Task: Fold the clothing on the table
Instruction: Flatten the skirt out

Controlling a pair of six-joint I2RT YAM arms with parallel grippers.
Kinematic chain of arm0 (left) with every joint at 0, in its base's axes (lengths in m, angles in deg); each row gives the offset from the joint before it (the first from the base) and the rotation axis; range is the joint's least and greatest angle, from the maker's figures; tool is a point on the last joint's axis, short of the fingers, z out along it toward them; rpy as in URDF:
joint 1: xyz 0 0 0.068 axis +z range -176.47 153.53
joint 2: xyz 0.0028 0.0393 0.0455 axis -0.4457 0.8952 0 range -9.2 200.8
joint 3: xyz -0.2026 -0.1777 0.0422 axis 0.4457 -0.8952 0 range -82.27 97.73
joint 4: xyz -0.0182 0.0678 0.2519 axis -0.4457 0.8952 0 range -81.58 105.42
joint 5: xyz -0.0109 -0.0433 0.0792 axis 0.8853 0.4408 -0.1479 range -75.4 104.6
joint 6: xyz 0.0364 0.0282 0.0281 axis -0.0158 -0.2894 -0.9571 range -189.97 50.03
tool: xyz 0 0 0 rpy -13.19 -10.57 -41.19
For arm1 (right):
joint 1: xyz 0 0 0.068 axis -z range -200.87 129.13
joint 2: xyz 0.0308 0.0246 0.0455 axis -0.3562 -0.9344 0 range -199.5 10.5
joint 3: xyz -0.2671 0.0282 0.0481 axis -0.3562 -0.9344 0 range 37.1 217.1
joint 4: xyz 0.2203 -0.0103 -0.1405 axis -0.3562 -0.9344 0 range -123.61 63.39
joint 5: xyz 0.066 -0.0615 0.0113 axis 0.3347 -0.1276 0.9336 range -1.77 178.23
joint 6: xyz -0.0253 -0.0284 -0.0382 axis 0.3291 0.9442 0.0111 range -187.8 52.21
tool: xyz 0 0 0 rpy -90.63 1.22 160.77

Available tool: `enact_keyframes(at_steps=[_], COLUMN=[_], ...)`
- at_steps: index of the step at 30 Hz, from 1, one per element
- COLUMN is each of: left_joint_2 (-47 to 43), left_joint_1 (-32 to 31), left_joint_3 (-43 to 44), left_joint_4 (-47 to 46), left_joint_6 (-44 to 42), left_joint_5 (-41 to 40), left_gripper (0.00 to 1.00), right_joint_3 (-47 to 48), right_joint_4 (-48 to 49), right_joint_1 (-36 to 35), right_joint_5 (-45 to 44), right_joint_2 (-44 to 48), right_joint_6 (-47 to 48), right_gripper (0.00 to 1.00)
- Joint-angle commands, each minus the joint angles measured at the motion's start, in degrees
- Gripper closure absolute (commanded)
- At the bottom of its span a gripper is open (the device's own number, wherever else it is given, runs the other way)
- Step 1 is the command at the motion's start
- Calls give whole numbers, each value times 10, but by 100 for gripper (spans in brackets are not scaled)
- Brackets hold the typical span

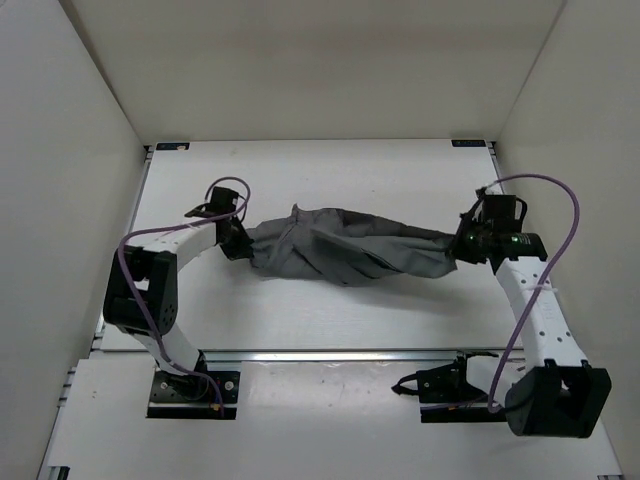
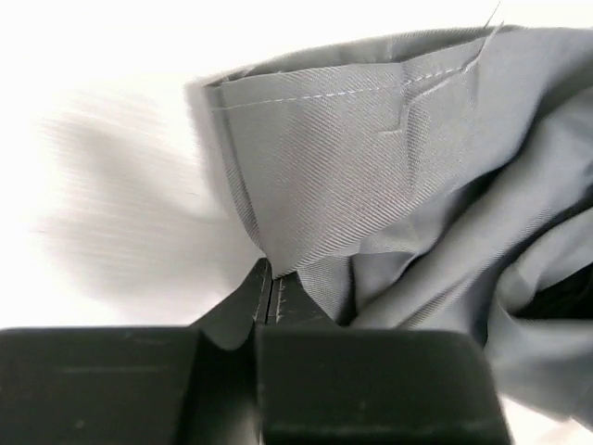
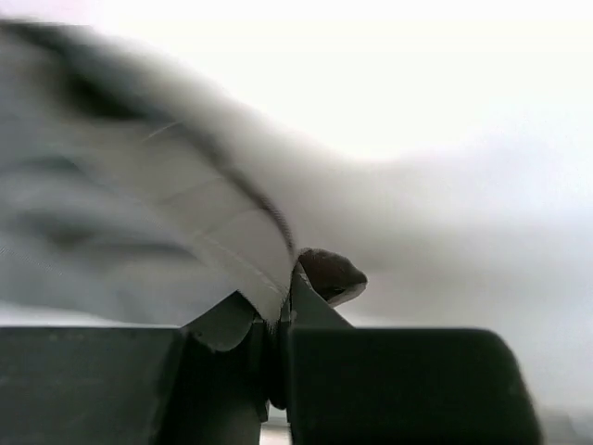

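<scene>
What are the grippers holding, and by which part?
The clothing: the left gripper pinches the stitched hem at its left end, the right gripper an edge at its right end.

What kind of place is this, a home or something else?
Most likely a robotics lab test cell, not a home: a white table with metal rails, boxed in by plain white panels, and two robot arms bolted at its near edge, the left arm and right arm holding grey clothing between them.
</scene>
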Motion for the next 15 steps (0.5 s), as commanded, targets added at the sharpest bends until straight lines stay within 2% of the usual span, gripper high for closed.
enact_keyframes(at_steps=[1,2,3,5,7,10,12,15], left_joint_2=[-48,-51,-53,-54,-60,-84,-101,-92], left_joint_1=[19,21,23,29,32,24,16,-3], left_joint_3=[-17,-23,-30,-37,-30,-2,18,64], left_joint_4=[26,24,22,24,35,37,33,35], left_joint_6=[-42,-46,-47,-50,-47,-33,-19,-3], left_joint_5=[-8,-2,-1,18,29,26,33,43], left_gripper=[90,68,56,53,50,47,46,45], right_joint_3=[-32,-32,-23,-8,29,68,85,61], right_joint_4=[-75,-90,-91,-100,-105,-109,-79,10], right_joint_1=[45,45,43,17,-17,-69,-100,-151], right_joint_5=[-70,-92,-99,-122,-141,-162,-97,-1], right_joint_2=[-36,-46,-58,-63,-66,-64,-59,-57], right_joint_6=[15,8,7,-10,-19,-44,-49,-58], right_gripper=[97,86,68,53,42,37,37,38])
